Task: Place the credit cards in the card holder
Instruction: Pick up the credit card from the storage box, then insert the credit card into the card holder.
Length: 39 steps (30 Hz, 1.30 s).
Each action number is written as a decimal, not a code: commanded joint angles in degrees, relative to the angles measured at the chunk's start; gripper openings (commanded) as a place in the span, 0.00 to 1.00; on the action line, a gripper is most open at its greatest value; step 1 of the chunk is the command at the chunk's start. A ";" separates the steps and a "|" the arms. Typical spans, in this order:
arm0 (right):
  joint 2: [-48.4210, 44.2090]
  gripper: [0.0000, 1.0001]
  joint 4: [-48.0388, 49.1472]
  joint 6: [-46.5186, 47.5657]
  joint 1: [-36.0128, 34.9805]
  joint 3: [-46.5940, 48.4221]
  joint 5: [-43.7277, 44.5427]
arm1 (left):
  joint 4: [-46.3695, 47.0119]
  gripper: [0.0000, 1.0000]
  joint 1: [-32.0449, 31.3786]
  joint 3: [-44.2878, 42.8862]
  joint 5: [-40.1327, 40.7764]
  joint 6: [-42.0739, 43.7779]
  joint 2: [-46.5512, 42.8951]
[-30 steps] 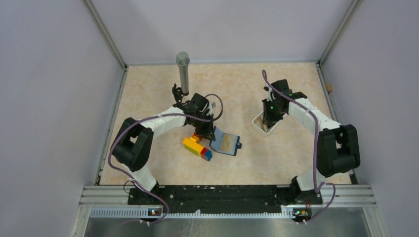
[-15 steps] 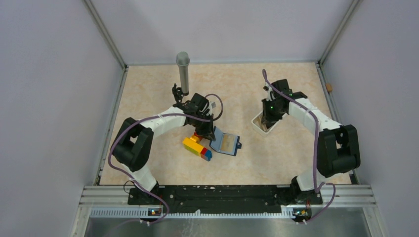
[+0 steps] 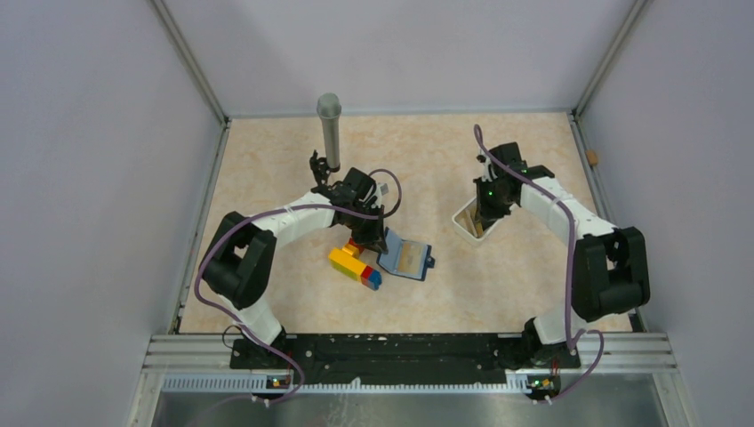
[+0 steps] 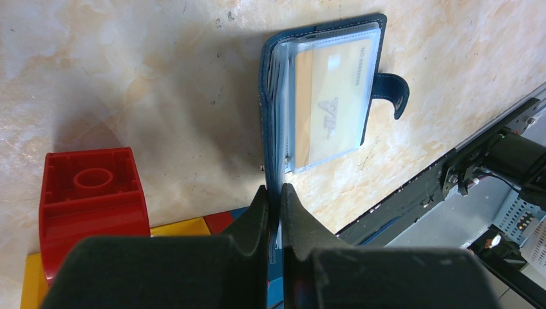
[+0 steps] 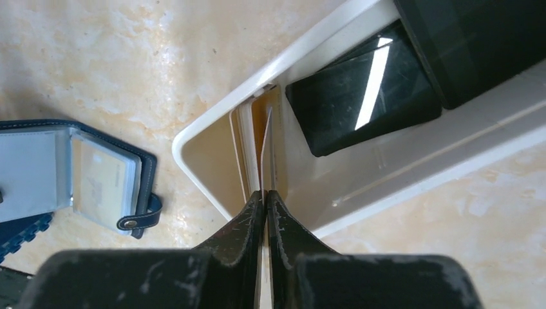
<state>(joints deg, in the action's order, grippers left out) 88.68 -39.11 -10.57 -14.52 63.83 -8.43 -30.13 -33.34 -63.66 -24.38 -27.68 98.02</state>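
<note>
The navy card holder (image 3: 407, 258) lies open on the table, right of my left wrist. A yellow-gold credit card (image 4: 328, 103) sits in its clear sleeve. My left gripper (image 4: 273, 188) is shut on the card holder's navy cover edge (image 4: 265, 116), beside the toy bricks. My right gripper (image 5: 266, 193) is shut on a thin pale credit card (image 5: 268, 145), which stands edge-on inside the near end of the white tray (image 5: 206, 109). Another card edge (image 5: 244, 148) leans against that end wall. From above, the right gripper (image 3: 481, 222) hangs over the tray (image 3: 463, 224).
Yellow, red and blue toy bricks (image 3: 354, 262) lie left of the card holder, the red one (image 4: 90, 187) close to my left fingers. A black block (image 5: 364, 90) fills the tray's far part. A grey upright cylinder (image 3: 330, 129) stands at the back left. Walls enclose the table.
The right jaws have drawn a little closer together on the card in the tray, and that wrist has shifted slightly. The left arm and the card holder have not moved.
</note>
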 commanded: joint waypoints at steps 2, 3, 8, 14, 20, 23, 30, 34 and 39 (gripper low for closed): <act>-5.46 0.00 -3.23 -1.45 -0.70 2.88 6.51 | 0.85 0.00 0.22 -1.69 -0.20 -0.14 -0.78; -5.99 0.00 -3.42 -1.69 -0.76 3.01 7.43 | 1.18 0.00 0.19 -1.55 -0.41 -0.43 -0.91; -10.49 0.00 -3.98 -3.68 -0.69 3.99 9.10 | 2.99 0.00 -0.03 -0.39 -0.66 -2.37 -2.18; -20.28 0.00 0.73 -10.70 -0.80 0.15 -2.78 | 6.03 0.00 -1.71 1.52 -1.28 -6.35 -4.03; -28.47 0.00 17.52 -25.45 -3.74 -15.37 -17.04 | 13.62 0.00 -4.99 5.86 -1.83 -12.91 -4.44; -28.47 0.00 25.74 -31.04 -7.65 -22.28 -17.69 | 16.50 0.00 -5.87 7.12 -2.57 -14.56 -3.07; -25.97 0.00 44.12 -41.35 -14.61 -34.85 -14.67 | 16.30 0.00 -6.21 7.60 -1.23 -12.21 -1.55; -23.91 0.00 49.72 -44.70 -16.78 -39.30 -11.30 | 14.19 0.03 -6.12 7.08 0.33 -10.20 -0.70; -21.92 0.00 54.17 -46.35 -16.93 -42.56 -9.95 | 11.07 0.14 -6.14 6.30 2.70 -7.72 0.27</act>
<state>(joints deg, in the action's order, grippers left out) 65.39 6.02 -53.76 -30.74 22.59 -20.73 -16.84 -39.53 -56.25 -24.71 -38.48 97.27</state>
